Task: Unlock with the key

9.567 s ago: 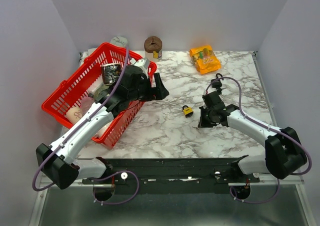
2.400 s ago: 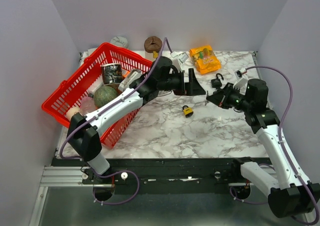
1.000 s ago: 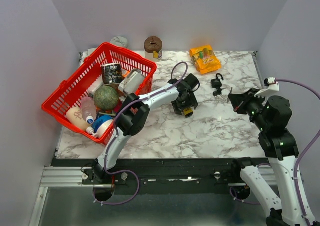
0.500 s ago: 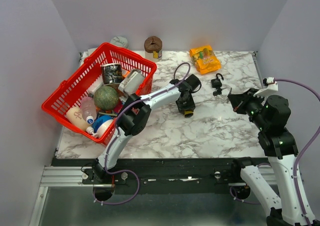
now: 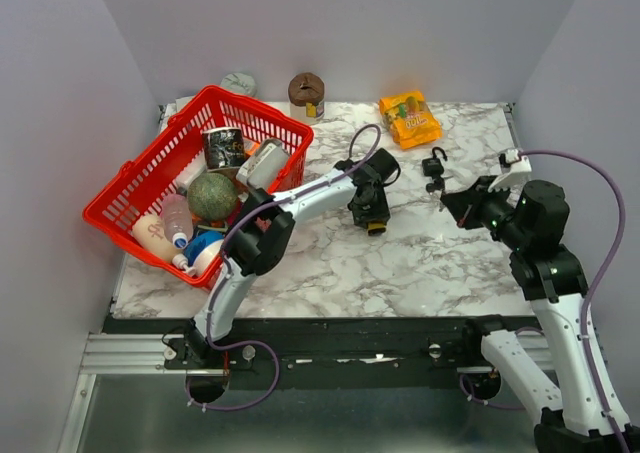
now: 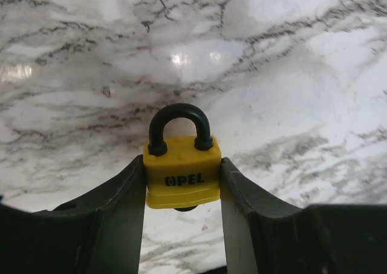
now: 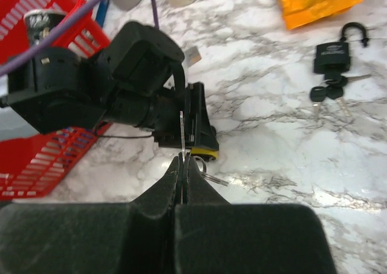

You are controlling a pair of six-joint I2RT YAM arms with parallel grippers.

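Observation:
A yellow padlock [image 6: 181,177] with a black shackle stands on the marble, and my left gripper [image 6: 181,192] is shut on its two sides. From above, the padlock [image 5: 376,228] shows just below the left gripper [image 5: 371,211] at mid table. My right gripper [image 7: 183,160] is shut on a thin silver key [image 7: 182,132], blade up, with its ring [image 7: 211,168] hanging to the right. The blade points toward the yellow padlock [image 7: 202,153], a short way off. From above, the right gripper [image 5: 450,201] hovers to the right of the lock.
A black padlock [image 5: 434,163] with its own keys [image 7: 326,94] lies behind the right gripper. A red basket [image 5: 130,188] full of items sits at the left. An orange packet [image 5: 409,118] and a brown jar [image 5: 306,91] are at the back edge.
The left gripper has come down over the yellow padlock and closed on it. The right arm has risen, holding the key well above the table.

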